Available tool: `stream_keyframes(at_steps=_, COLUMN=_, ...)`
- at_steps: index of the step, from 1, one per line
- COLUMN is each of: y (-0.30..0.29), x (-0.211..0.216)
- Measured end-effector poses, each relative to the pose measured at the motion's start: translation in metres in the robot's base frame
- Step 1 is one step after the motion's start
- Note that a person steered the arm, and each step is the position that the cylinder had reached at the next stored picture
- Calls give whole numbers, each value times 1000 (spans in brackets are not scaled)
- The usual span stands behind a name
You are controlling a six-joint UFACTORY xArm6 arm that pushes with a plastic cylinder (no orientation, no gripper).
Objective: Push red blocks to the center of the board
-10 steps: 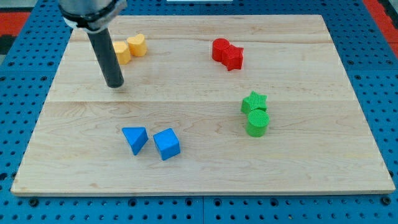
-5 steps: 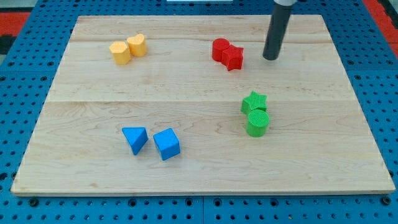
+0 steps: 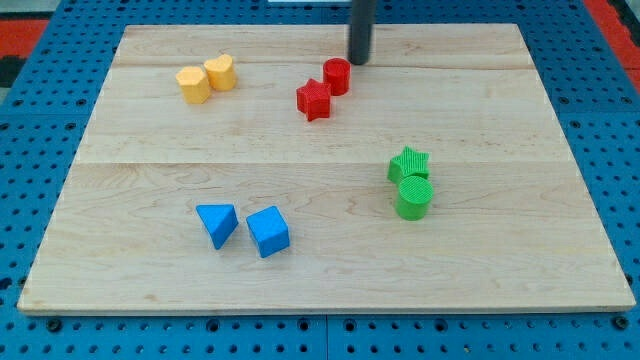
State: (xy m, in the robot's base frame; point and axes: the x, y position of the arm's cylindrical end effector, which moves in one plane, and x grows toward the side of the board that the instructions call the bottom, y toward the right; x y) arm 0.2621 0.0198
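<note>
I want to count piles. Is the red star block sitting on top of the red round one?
No. The red star block lies flat on the board, beside the red cylinder, toward the view's lower left.

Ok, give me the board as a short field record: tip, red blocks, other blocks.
tip: my tip near the view's top, just above-right of the red cylinder block
red blocks: cylinder and red star block touching, above board centre
yellow blocks: top left
green star block and green cylinder block: right
blue blocks: bottom left
board: wooden board
</note>
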Motion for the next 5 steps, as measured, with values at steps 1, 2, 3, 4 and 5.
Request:
stream_keyframes(at_steps=1, y=-25, x=17)
stream_keyframes(at_steps=2, y=-16, x=-16)
stream_keyframes(at_steps=3, y=-3, x=-35)
stream_keyframes(at_steps=4, y=-77, x=-58)
stream_keyframes(at_steps=5, y=-169, x=-54)
